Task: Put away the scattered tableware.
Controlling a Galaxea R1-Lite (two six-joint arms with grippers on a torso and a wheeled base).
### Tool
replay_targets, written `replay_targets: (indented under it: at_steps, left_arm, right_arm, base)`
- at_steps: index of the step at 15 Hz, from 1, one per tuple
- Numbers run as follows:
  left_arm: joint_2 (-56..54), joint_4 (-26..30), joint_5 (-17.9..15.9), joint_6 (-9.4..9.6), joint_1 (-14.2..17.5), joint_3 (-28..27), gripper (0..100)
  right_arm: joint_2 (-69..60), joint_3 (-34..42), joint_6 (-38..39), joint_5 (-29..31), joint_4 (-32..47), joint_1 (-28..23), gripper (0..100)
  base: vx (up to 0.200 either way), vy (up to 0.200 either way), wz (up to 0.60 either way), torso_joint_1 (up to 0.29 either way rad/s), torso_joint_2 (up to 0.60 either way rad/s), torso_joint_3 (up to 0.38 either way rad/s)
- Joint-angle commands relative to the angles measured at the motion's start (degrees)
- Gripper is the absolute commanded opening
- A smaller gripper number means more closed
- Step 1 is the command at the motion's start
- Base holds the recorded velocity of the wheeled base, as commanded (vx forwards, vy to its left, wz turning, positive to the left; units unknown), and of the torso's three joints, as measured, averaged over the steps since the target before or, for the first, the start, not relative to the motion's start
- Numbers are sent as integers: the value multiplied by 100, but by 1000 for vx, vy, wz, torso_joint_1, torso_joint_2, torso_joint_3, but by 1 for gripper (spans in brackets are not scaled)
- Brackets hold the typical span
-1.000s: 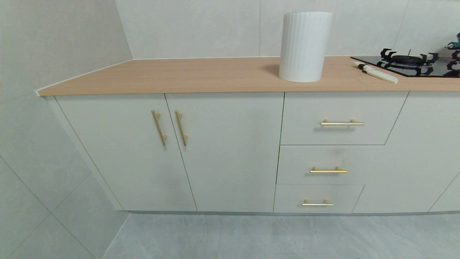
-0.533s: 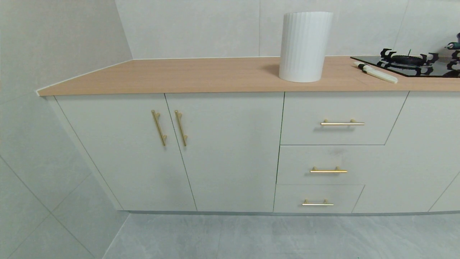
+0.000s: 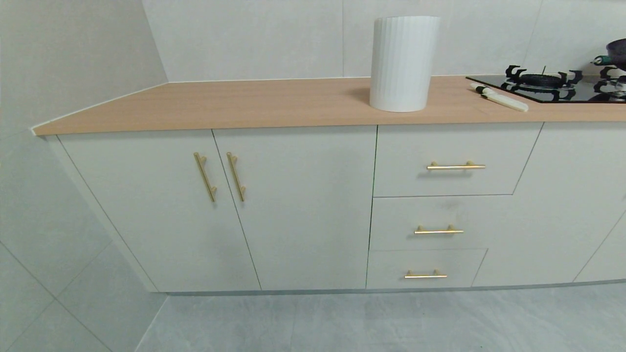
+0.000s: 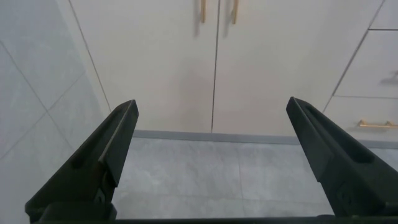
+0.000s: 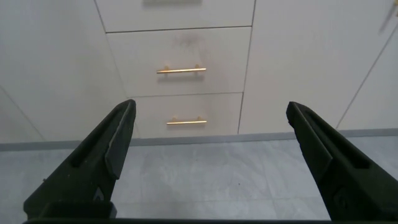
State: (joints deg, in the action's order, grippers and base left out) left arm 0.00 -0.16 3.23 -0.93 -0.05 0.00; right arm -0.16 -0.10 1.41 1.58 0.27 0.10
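Head view has shifted slightly: the camera moved, nothing was rearranged. Wooden surface [image 3: 244, 102] in a tiled corner carries one white ribbed holder [image 3: 402, 63] and one white utensil [image 3: 499, 98] lying beside the hob [image 3: 543, 85]. Two doors [image 3: 146, 210], three drawers [image 3: 440, 146], five gold handles [image 3: 456, 166]. Left hand [image 4: 211, 107] and right hand [image 5: 210, 107] gape wide, empty.

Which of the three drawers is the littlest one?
The bottom drawer, just above the floor. Its front looks lower and narrower than the middle drawer and top drawer, and its gold handle looks shortest.
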Motion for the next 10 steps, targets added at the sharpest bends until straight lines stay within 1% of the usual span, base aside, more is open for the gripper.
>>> replay_targets:
  at_steps: [1,2,10]
  left_arm:
    - [0,-2,2,-4,-4,0,100]
    - [0,-2,2,5,-4,0,100]
    - [0,-2,2,-4,-4,0,100]
  right_arm:
    - [16,1,-1,0,0,-1,100]
    - [16,1,-10,0,0,-1,100]
    - [16,1,-10,0,0,-1,100]
  base:
    - [0,0,0,0,0,0]
    - [0,0,0,0,0,0]
    - [200,0,0,2,2,3]
